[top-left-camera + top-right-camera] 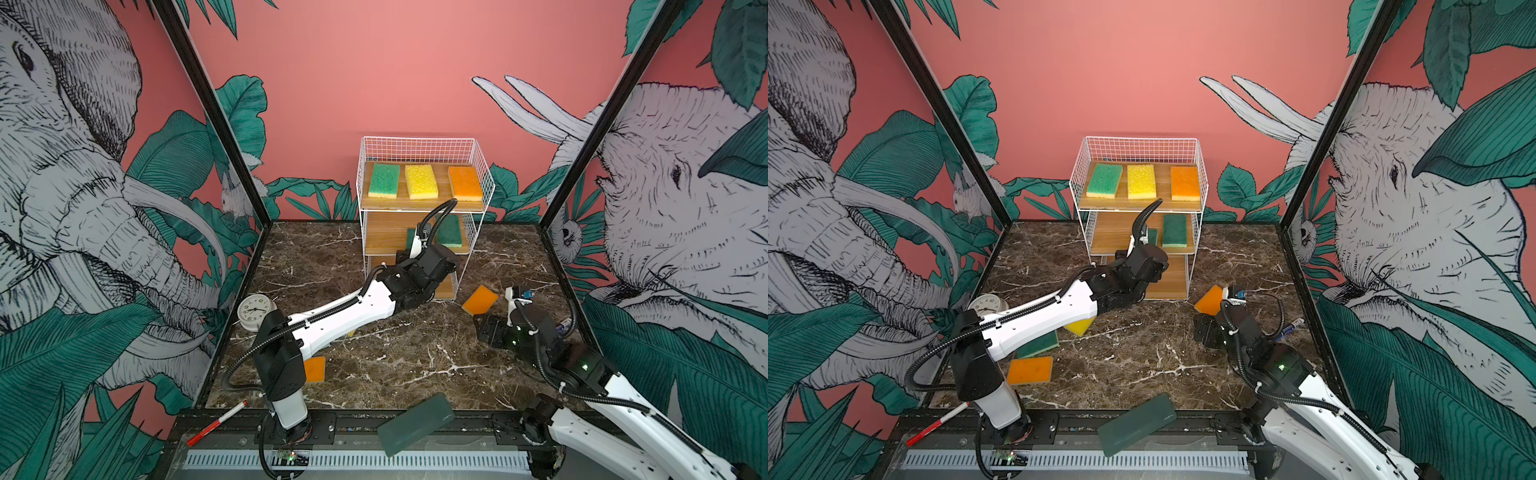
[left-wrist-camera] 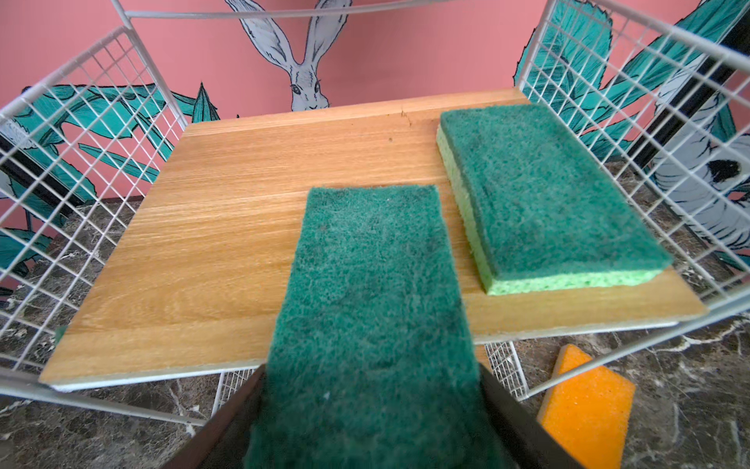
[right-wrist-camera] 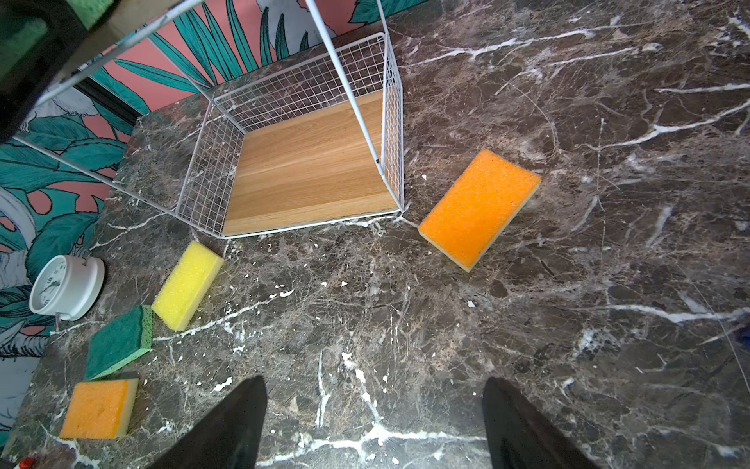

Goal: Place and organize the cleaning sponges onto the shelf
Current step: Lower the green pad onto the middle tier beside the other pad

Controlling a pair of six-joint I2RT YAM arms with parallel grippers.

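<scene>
We are holding our left gripper (image 2: 371,367) inside the shelf (image 1: 419,143), level with its middle board (image 2: 243,227). The gripper's fingers (image 2: 251,406) are pressing against both long edges of a dark green sponge (image 2: 365,292), so it is sitting clamped across that sponge's width. The sponge is lying scouring side up and is running straight out from between the fingers, with its far end over the middle of the board. We cannot tell whether that end is resting on the wood.

A lime-backed sponge (image 2: 544,191) is lying flat on the same board, just beside the held one, with a strip of bare wood between them. In both top views it is showing to the right of the gripper.

On the top board (image 1: 440,199) three more are lying in a row: a green-faced sponge (image 1: 384,180), a yellow sponge (image 1: 420,181) and an orange sponge (image 1: 465,183).

Our right gripper (image 3: 373,426) is hovering over the marble table (image 3: 568,325) with its fingers spread wide and nothing between them. A loose orange sponge (image 3: 479,207) is lying on the table ahead of it, just beside the shelf's bottom corner and not touching the gripper.

Under our left arm (image 1: 1038,316), a loose yellow sponge (image 3: 187,284), a loose green sponge (image 3: 119,341) and a small orange sponge (image 3: 99,408) are lying in a rough line on the table.
</scene>
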